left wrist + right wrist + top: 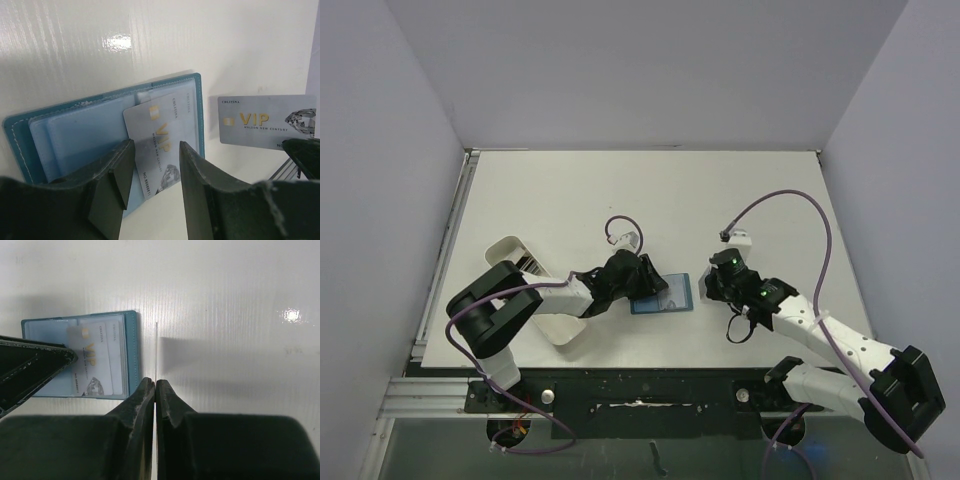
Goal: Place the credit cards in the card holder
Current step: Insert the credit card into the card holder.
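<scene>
Over the card holder (661, 297) the left pincer (156, 151) hangs spread, the right pincer (155, 384) pinching a credit card (260, 122) upright.

top: overhead, far | wrists: low, close | all share card holder (672, 298), apparently

At the right of the left wrist view, a pale silver-grey plastic card (265, 122) carries "CHLITINA" in small dark letters at its upper left. A large gold "VIP" sits at its centre, with "MALSON NEW CENTURY" in fine print beneath. "NO" begins a line at its lower right, and the rest is hidden.

At mid-frame, a second silver-grey card (160, 145) lies askew in a teal-blue folding wallet (30, 135). It shows "CHLITINA" along its upper edge, the gold "VIP", and a line starting "NO 8" whose remaining digits are unclear.

In the right wrist view, left of centre, the gold "VIP" on the card in the wallet is legible; its small print is not.
</scene>
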Robot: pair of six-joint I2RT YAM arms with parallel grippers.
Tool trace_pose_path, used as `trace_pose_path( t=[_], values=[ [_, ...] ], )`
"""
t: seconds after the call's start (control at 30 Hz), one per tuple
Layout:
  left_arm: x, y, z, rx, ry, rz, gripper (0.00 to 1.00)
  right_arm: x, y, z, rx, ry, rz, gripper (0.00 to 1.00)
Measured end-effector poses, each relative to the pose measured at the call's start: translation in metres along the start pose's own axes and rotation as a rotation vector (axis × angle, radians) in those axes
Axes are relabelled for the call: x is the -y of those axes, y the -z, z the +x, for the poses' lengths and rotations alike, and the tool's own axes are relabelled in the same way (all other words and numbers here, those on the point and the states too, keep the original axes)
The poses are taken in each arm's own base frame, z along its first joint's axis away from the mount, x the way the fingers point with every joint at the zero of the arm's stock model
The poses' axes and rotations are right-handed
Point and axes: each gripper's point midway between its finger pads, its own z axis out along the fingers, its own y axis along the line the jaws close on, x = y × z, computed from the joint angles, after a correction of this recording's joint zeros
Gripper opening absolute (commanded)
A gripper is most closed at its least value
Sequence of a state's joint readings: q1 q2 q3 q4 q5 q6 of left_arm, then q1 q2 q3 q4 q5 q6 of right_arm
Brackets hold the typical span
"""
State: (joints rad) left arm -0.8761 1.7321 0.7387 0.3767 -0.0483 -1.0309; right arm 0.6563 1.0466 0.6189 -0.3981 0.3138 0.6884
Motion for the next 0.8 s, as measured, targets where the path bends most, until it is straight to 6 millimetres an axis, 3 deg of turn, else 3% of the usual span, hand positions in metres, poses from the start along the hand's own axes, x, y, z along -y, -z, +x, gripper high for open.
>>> trace_pose_path(
  t=[0.3,0.8],
  values=[
    [-0.002,0.0,0.001,-0.003,0.0,-0.008,0.4,-0.001,-0.008,0.012,-0.043,0.049,0.013,0.0],
    [-0.008,0.003,-0.006,0.024,-0.017,-0.061,0.4,-0.014,-0.007,0.014,-0.036,0.068,-0.023,0.0]
  ],
)
